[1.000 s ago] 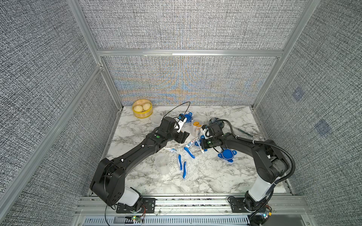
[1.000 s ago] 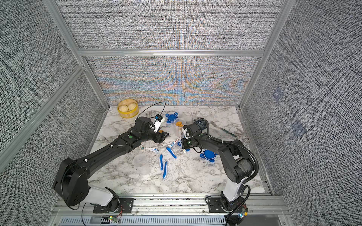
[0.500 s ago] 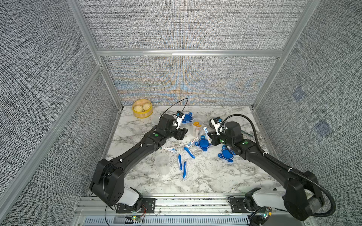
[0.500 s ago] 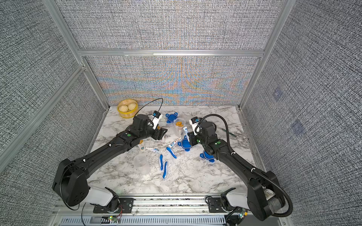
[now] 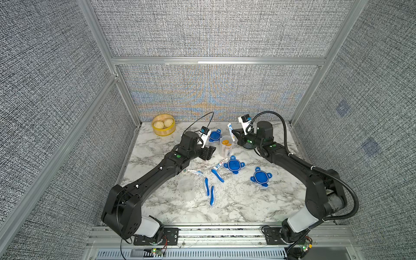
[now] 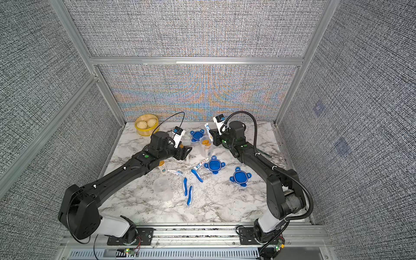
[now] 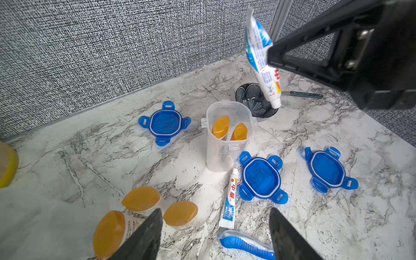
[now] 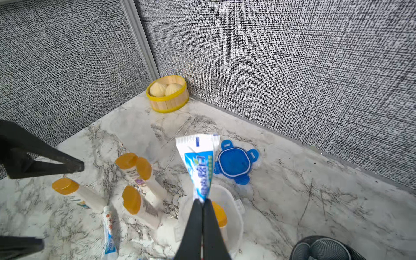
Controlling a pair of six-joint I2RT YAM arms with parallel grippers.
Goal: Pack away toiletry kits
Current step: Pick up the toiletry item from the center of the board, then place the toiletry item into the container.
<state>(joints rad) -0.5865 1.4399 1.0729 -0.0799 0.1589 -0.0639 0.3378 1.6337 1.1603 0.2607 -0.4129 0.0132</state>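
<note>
bench [image 5: 236,202]: white marble pattern, kit parts scattered mid-surface.
left pincer [image 7: 215,216]: spread wide, holding nothing, high over the bench beside the loose bottles.
right pincer [image 8: 202,203]: pressed together, pinching the held toothpaste tube [image 8: 199,166] mid-length. The tube is in the air, cap end down, near the open cup's rim.
steamer basket [image 5: 163,128]: yellow, far left corner, two buns inside.
open cup [image 7: 225,153]: upright, two orange-capped bottles [image 7: 220,127] inside.
empty cup [image 5: 185,186]: clear, nearer the front, well apart.
lids: blue, four tabs, all off and flat: far lid [image 5: 215,135], middle lid [image 5: 234,165], right lid [image 5: 260,177].
loose bottles [image 7: 140,199]: clustered together.
lying tube [image 7: 229,198]: just beside the middle lid.
second tube [image 5: 195,172]: near the left arm.
toothbrushes [image 5: 211,195]: three, blue, lying mid-bench.
</note>
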